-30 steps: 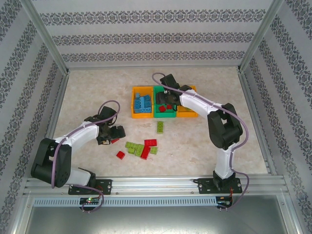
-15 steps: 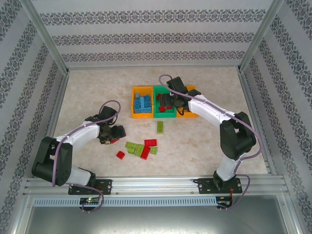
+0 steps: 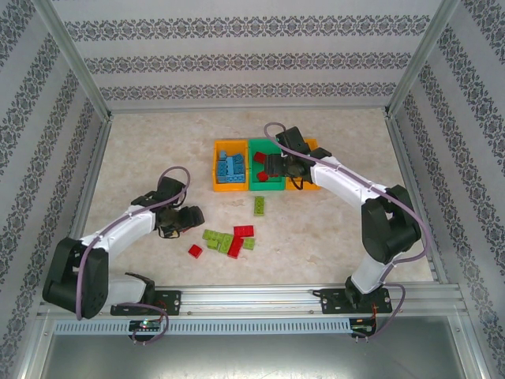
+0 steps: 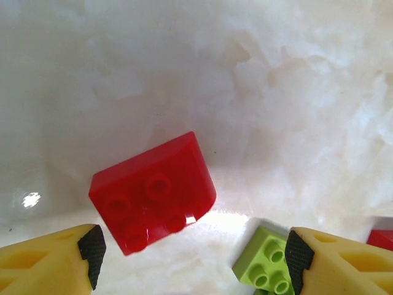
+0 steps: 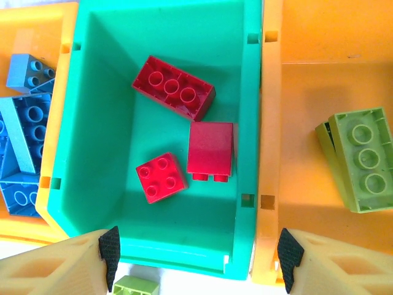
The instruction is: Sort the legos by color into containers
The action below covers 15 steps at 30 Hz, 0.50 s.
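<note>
Swinging my right elbow outward over the last second, I have carried my right hand (image 3: 278, 167) a little toward the right side of the green bin (image 3: 267, 187). Its fingers stand apart with nothing between them. From the wrist I look down on three red bricks (image 5: 174, 87) lying in that bin, so I judge a red one has just been delivered and this hand is free for the next.

My left hand has barely moved over the bench (image 3: 158, 150). My left hand (image 4: 190, 252) hovers with its pads apart and closed on nothing. A red curved brick (image 4: 153, 193) lies on the bench just ahead of the gap, and a light green brick (image 4: 265, 271) sits by the right-side finger. I take the red one as my next pick, bound for the green bin.

Blue bricks (image 3: 231, 167) fill the left orange bin (image 3: 216, 186), and a green brick (image 5: 361, 161) lies in the right orange bin (image 5: 307, 37). The loose pile (image 3: 229, 239) of red and green bricks waits on the bench, with a lone green brick (image 3: 259, 206) nearer the bins, so roughly half the sorting remains.

No brand, label or lettering is readable on bricks, bins or my hands.
</note>
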Available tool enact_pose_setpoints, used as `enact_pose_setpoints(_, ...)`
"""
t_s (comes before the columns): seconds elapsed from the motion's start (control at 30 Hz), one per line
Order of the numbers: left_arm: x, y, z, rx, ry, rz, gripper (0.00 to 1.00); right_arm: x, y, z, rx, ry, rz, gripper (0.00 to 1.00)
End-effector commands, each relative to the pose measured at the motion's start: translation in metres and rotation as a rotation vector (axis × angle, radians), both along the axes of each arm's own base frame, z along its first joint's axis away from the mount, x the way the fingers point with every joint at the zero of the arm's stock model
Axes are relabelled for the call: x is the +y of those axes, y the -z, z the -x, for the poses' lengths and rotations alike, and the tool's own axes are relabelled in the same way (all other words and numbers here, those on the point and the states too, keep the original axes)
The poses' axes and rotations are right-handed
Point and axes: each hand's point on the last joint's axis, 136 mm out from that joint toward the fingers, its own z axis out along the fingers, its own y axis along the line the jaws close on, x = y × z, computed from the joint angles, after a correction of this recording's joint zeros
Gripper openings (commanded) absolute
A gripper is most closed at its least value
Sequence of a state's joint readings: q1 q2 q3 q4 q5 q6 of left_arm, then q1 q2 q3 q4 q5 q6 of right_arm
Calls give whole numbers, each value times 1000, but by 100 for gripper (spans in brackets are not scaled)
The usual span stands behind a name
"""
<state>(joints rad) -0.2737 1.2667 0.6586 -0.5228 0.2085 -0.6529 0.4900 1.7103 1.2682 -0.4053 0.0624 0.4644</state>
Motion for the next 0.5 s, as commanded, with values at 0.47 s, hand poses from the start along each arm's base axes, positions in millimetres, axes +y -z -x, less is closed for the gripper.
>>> enact_pose_setpoints(0.47,23,-60,-29,-214,531,-447,88,-29,13,2,34,13,38,76)
